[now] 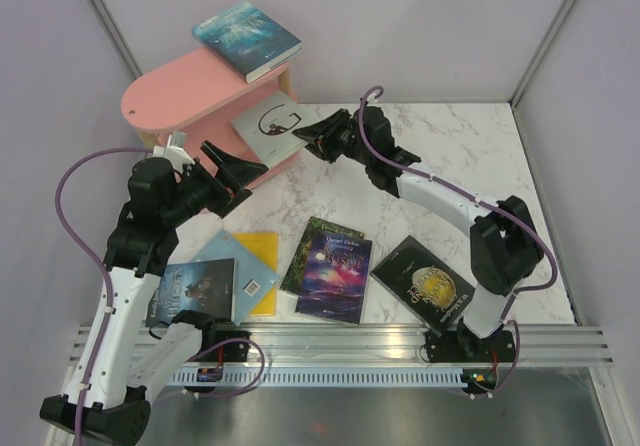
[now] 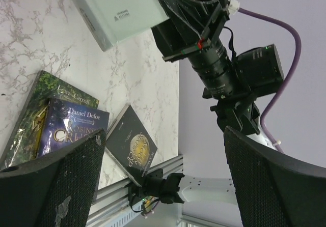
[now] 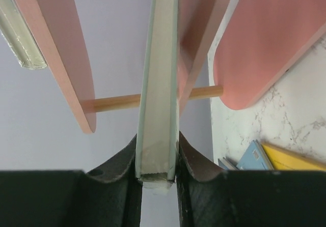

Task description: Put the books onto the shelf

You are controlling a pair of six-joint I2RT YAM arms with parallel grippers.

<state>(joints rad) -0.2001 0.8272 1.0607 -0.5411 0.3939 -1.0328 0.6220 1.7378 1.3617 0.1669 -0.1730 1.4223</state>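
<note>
Teal book [image 1: 246, 38] tops the shelf [image 1: 180, 91]; right claw [image 1: 308, 134] pinches a grey-white book [image 1: 265, 126] against it; left claw [image 1: 240, 174] gapes empty; the rest lie on the table [image 1: 440, 166].

Pink shelf [image 1: 190, 91], teal book [image 1: 246, 39] atop it, grey-white book [image 1: 268, 126] tilted at its edge, other books [image 1: 335, 276] flat nearby.
</note>
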